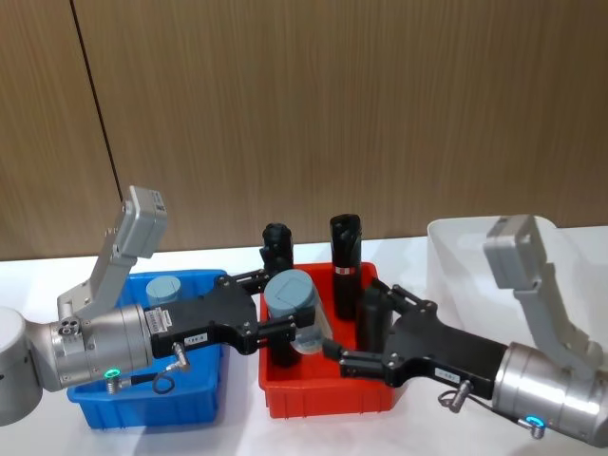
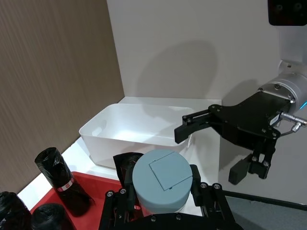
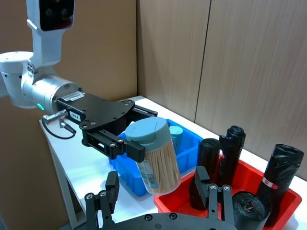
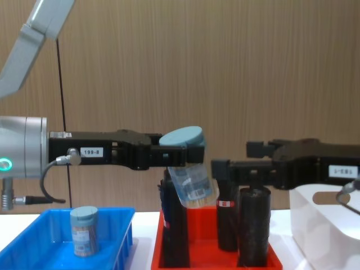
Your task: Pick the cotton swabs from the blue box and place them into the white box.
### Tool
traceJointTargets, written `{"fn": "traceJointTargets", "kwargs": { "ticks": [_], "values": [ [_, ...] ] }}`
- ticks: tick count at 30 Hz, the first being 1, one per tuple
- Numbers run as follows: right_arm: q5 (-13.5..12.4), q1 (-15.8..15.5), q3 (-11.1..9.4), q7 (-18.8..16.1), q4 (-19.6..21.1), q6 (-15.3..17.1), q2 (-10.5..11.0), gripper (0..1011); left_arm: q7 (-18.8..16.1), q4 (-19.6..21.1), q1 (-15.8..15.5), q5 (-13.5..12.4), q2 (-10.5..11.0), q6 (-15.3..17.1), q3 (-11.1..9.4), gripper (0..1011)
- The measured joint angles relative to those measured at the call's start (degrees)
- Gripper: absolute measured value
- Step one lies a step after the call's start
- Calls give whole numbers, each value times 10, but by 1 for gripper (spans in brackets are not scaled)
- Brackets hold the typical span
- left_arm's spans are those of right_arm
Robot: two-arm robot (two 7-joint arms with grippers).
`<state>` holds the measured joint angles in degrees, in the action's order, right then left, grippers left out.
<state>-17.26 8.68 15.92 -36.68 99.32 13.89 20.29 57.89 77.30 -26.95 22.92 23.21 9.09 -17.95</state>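
My left gripper (image 1: 281, 323) is shut on a cotton swab jar (image 1: 293, 312) with a dusty-blue lid, holding it tilted above the red tray (image 1: 328, 401). The same jar (image 4: 192, 181) hangs between both arms in the chest view. My right gripper (image 1: 375, 332) stands open just right of the jar, fingers pointing at it, not touching. Another cotton swab jar (image 1: 163, 290) stands upright in the blue box (image 1: 142, 404) on the left. The white box (image 1: 456, 249) sits at the right, and its inside (image 2: 139, 127) looks bare in the left wrist view.
Several tall black rolls (image 1: 345, 249) stand in the red tray between the two boxes, just under and behind the held jar. A wood-panelled wall closes the back. The table's front edge runs close to the blue box and the tray.
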Motion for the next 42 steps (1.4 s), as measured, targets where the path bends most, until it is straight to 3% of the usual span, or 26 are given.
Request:
{"fn": "traceJointTargets", "kwargs": {
  "ticks": [24,42],
  "values": [
    [68,36,31,4,-55,-36,-30,1002,0,0,0,0,0,0,0,660],
    [102,55,52,-6,-92,-68,-50,1002,0,0,0,0,0,0,0,660]
  ]
}}
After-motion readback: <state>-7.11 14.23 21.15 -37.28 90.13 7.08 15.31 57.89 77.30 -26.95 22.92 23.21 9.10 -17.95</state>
